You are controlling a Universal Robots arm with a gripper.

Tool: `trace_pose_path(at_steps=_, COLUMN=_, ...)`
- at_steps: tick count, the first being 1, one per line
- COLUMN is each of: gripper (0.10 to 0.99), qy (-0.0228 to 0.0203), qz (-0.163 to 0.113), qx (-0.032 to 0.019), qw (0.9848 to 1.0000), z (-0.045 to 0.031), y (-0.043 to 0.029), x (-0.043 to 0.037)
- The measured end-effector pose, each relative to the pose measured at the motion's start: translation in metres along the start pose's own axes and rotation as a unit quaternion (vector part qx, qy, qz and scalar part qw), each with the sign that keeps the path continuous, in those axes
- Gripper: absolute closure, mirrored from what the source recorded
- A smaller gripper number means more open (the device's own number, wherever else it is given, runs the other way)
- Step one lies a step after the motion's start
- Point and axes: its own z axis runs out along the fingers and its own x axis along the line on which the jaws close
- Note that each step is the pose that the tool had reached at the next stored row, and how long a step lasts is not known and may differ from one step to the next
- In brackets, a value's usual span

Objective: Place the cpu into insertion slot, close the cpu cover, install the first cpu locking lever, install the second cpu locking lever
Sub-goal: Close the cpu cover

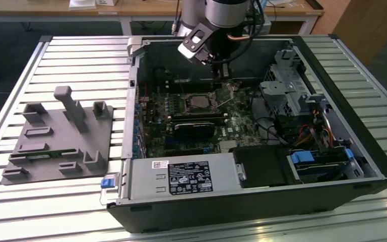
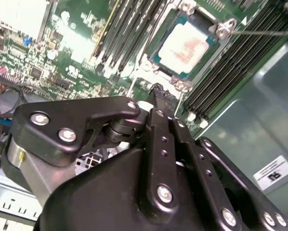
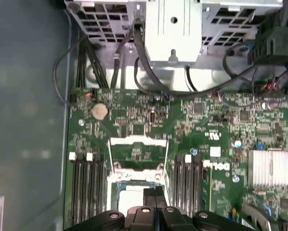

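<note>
The cpu (image 2: 185,47) lies flat in the insertion slot (image 2: 178,72) on the green motherboard, its silver top showing; in the exterior view the cpu (image 1: 197,103) sits mid-case. The cpu cover (image 3: 137,141) stands swung up beside the socket, with board visible through its cut-out. A thin locking lever (image 2: 262,32) juts out from one socket corner. My gripper (image 3: 153,194) hangs just above the socket's edge, shut, with nothing between its black fingers. In the exterior view the gripper (image 1: 221,75) reaches down into the case behind the socket.
The open computer case (image 1: 355,151) lies on a slatted table. Black memory slots (image 3: 86,187) flank the socket. A drive cage (image 1: 287,96), loose cables (image 3: 134,57), a heatsink (image 3: 267,168) and the power supply (image 1: 180,179) surround it. A grey fixture (image 1: 59,136) sits at the exterior view's left.
</note>
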Motion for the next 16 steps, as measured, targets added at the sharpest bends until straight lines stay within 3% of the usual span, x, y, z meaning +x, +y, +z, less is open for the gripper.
trace_pose_path(at_steps=7, gripper=0.98, qy=0.0, qz=0.0, qx=0.0023, qw=1.0, z=0.0021, y=0.0091, x=0.0011)
trace_pose_path(at_steps=16, gripper=0.98, qy=0.0007, qz=-0.013, qx=0.0038, qw=0.9999, z=0.0055, y=0.0139, x=0.0057)
